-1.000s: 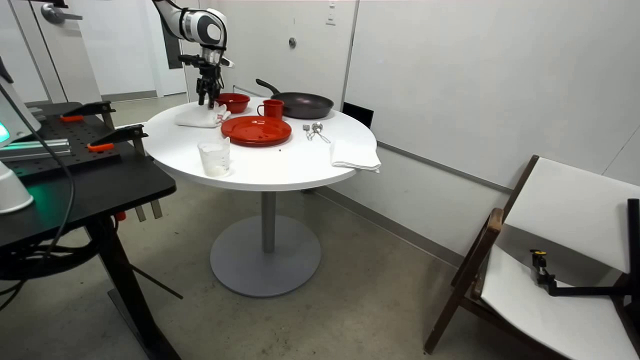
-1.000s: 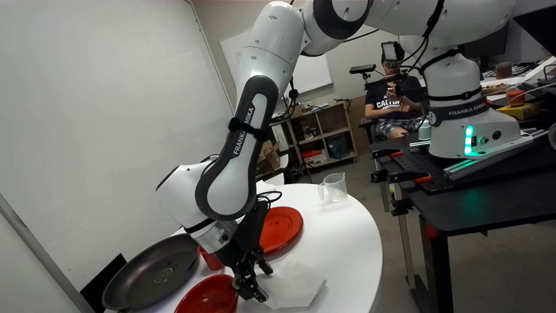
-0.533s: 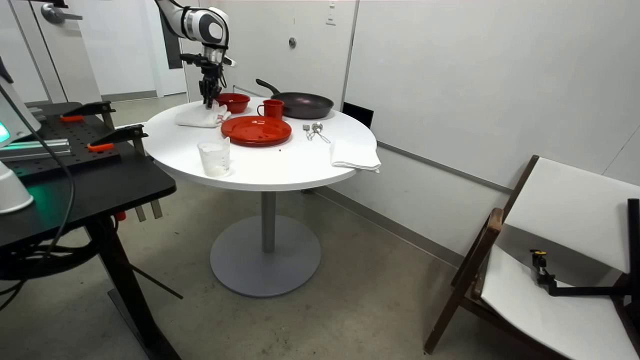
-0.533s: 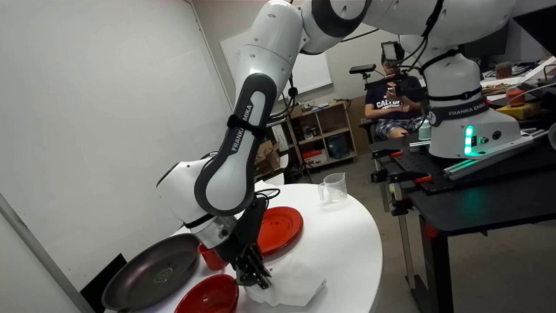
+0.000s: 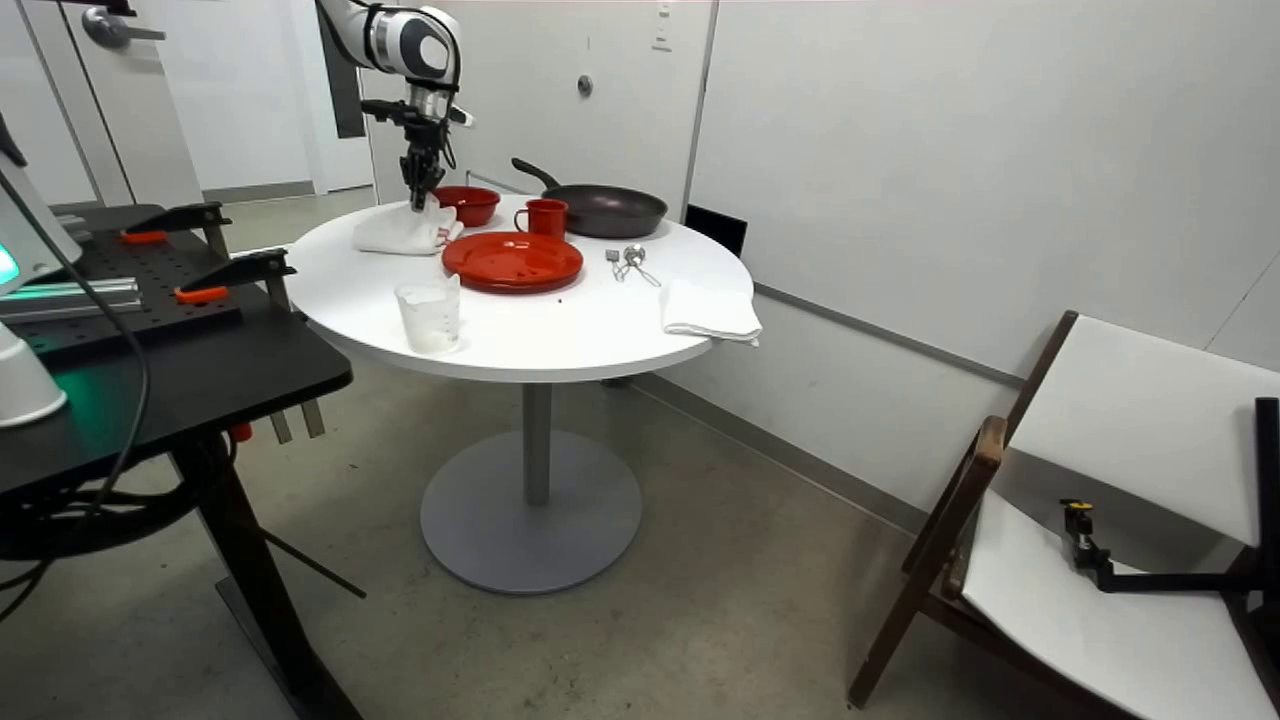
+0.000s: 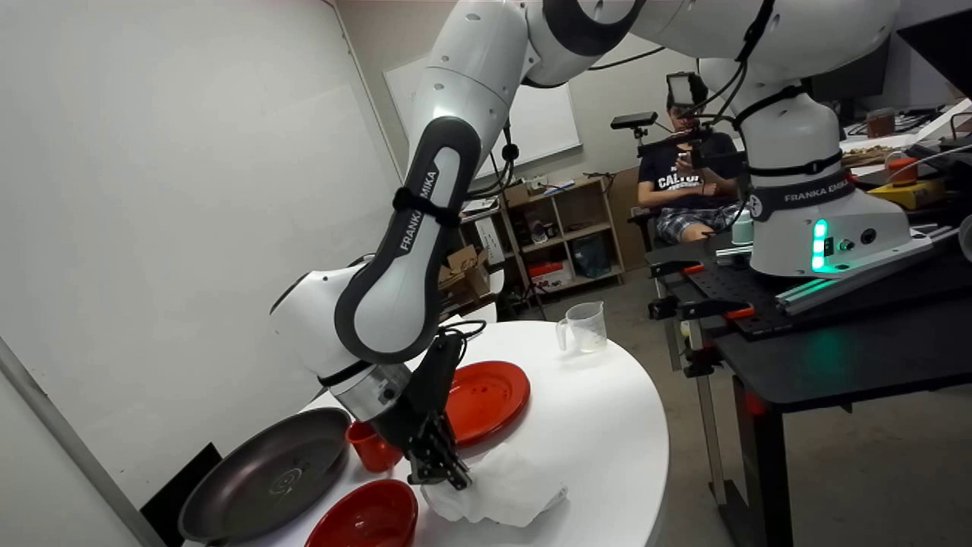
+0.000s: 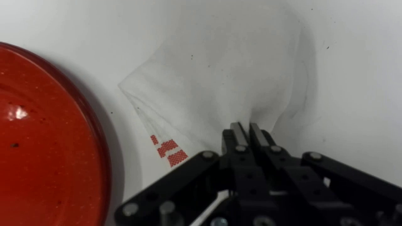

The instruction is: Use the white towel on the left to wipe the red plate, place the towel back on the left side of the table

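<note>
The white towel lies at the far left of the round white table in an exterior view, a red checked stripe on one corner. My gripper is shut on a pinched fold of the towel, as the wrist view shows. Creases run up to the fingers, and part of the cloth is raised around them in an exterior view, where the towel still rests partly on the tabletop. Beside it sits the glossy red plate, with dark specks on its surface at the wrist view's left.
Close by the gripper stands a red bowl, then a red mug and a black pan. A clear measuring cup, small metal utensils and another white cloth are also on the table.
The jaws have gone from open to shut on the towel. The arm has risen slightly, and the towel has bunched up under the fingers.
</note>
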You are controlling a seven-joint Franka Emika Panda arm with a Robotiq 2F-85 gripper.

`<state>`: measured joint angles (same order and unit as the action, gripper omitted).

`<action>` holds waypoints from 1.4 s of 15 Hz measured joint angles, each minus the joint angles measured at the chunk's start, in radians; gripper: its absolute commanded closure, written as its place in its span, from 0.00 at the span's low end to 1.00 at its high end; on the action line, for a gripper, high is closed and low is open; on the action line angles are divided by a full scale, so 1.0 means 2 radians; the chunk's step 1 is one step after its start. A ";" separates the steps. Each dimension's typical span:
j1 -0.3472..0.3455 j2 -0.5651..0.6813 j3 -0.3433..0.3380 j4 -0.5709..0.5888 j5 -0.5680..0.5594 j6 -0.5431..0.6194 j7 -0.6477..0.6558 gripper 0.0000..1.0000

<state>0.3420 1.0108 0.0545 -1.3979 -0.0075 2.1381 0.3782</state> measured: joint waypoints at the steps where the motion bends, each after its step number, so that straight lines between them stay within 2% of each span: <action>1: -0.002 -0.012 -0.001 -0.007 -0.001 -0.013 -0.005 0.98; 8: -0.018 -0.161 -0.027 -0.071 -0.033 -0.103 -0.012 0.98; 13: -0.028 -0.279 -0.052 -0.125 -0.086 -0.107 0.019 0.98; 17: -0.064 -0.362 -0.066 -0.169 -0.098 -0.107 0.054 0.98; 21: -0.099 -0.407 -0.069 -0.216 -0.100 -0.083 0.090 0.98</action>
<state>0.1431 0.1964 -0.0827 -1.8293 -0.2078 1.9719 0.5576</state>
